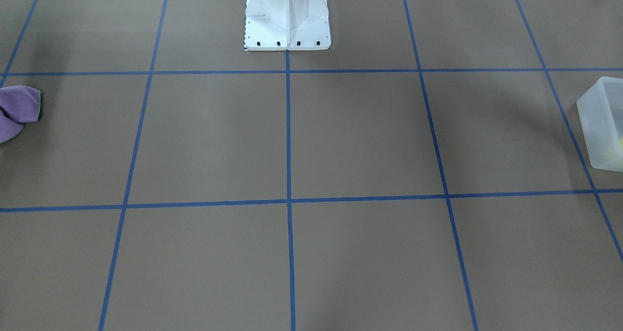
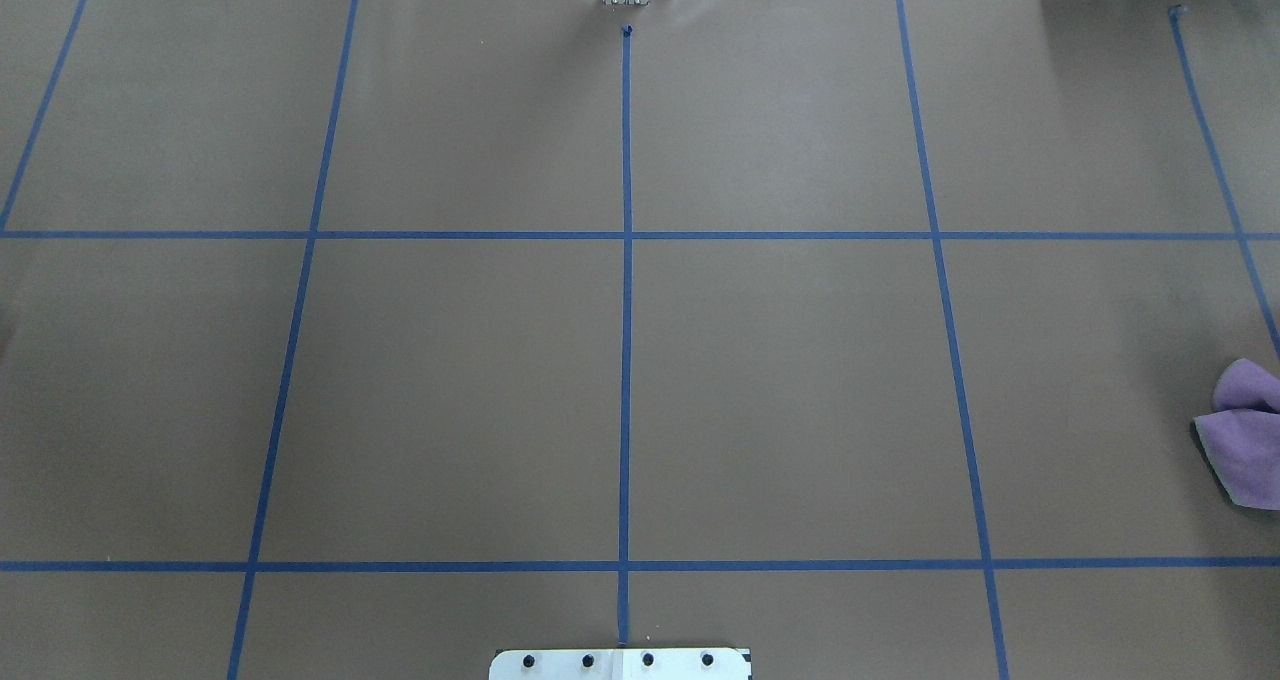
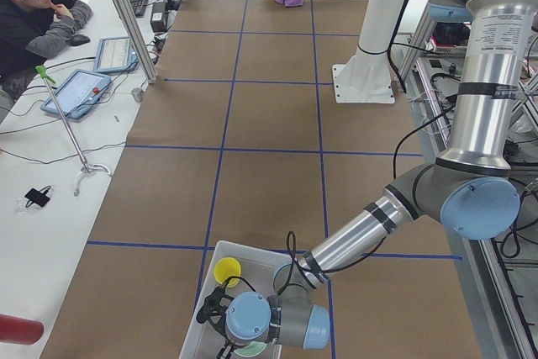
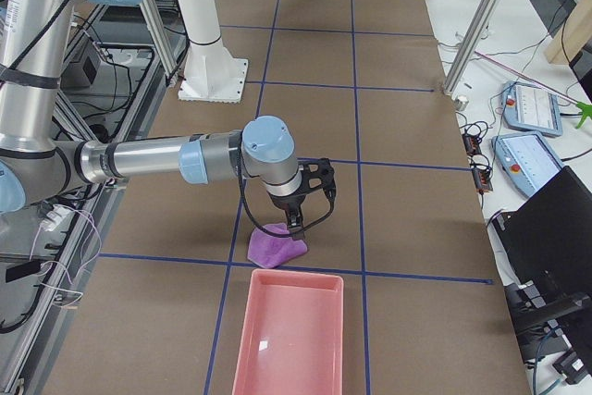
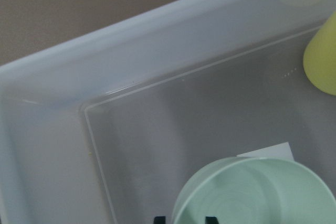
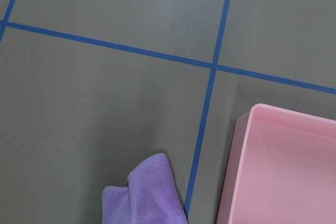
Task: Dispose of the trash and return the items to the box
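The frosted-white box [image 5: 63,77] fills the left wrist view and stands at the table's end [image 3: 204,279], seen at the edge of the front view [image 1: 601,126]. Inside it are the yellow cup [image 5: 321,56] [image 3: 227,271] and the mint-green bowl [image 5: 257,192]. My left gripper [image 5: 184,220] hangs inside the box, its fingertips [image 5: 159,219] apart, one on each side of the bowl's rim. My right gripper [image 4: 296,222] points down onto a purple cloth [image 4: 276,245] [image 6: 144,195]; I cannot tell whether it is open or shut.
A pink tray [image 4: 287,339] [image 6: 283,171] lies just beside the cloth at the table's right end. The white robot pedestal [image 1: 287,19] stands at the table's back middle. An operator [image 3: 34,14] sits at a side desk with tablets.
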Motion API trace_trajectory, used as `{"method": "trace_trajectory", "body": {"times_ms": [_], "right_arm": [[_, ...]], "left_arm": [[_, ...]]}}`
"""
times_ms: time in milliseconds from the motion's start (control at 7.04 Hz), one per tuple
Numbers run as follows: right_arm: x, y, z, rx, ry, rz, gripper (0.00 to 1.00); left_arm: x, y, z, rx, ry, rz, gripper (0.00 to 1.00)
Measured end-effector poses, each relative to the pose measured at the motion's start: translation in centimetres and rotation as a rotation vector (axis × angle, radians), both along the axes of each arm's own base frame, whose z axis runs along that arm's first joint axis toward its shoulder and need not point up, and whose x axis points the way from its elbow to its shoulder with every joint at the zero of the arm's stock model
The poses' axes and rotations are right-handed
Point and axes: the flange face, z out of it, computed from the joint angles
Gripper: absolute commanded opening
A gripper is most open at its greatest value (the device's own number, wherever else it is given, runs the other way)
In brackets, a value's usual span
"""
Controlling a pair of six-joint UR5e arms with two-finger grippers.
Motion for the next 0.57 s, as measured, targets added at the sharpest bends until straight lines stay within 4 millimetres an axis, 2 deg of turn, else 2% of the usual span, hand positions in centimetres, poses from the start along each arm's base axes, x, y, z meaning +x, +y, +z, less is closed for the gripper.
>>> {"method": "trace_trajectory", "body": {"times_ms": [142, 284, 426, 568], "right_arm": [[0.0, 0.0, -0.1, 0.001, 0.0, 0.0, 1.0], [0.0, -0.1, -0.1, 0.0, -0.001, 0.0, 1.0], [0.0, -0.1, -0.1, -0.001, -0.002, 0.001, 1.0], [0.0, -0.1, 0.0, -0.003, -0.002, 0.001, 1.0]], "left_arm": [[-0.2, -1.7, -1.9, -0.002, 0.021, -0.032, 0.99], [-0.9, -3.6, -4.7, -0.025, 0.044, -0.074, 0.98], [-2.2, -5.3, -8.5, -0.065, 0.058, -0.116, 0.98], [-3.1, -5.9, -12.9, -0.123, 0.07, -0.154, 0.98]]}}
